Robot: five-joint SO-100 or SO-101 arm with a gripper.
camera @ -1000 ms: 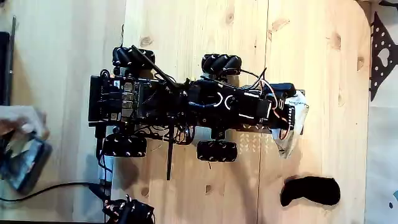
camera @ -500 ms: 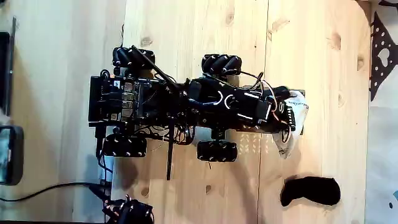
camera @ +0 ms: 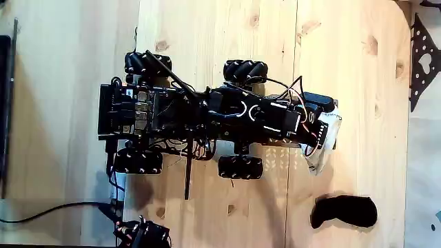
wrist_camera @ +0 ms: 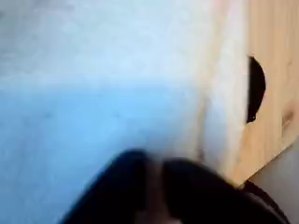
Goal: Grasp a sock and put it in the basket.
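Note:
In the fixed view the arm reaches right along the wheeled chassis (camera: pixel 179 114). My gripper (camera: pixel 321 129) is at its right end, over the cream-white sock (camera: pixel 325 141). The sock lies at the right end of the black basket (camera: pixel 282 143), which the arm mostly hides, and one end droops past the basket's lower edge. The wrist view is blurred. There, pale sock cloth (wrist_camera: pixel 103 84) takes up most of the picture. Two dark fingers (wrist_camera: pixel 206 191) stand close together at the bottom with pale cloth in the narrow gap.
A black sock (camera: pixel 343 212) lies on the wooden table (camera: pixel 220 41) below right of the chassis, and shows as a dark shape (wrist_camera: pixel 254 89) in the wrist view. Cables (camera: pixel 48 207) trail at the lower left. A black printed shape with white dots and a heart shows at the right edge.
The hand and the phone at the left edge have gone from view. The arm's end has shifted slightly right over the sock, whose upper part has changed shape a little.

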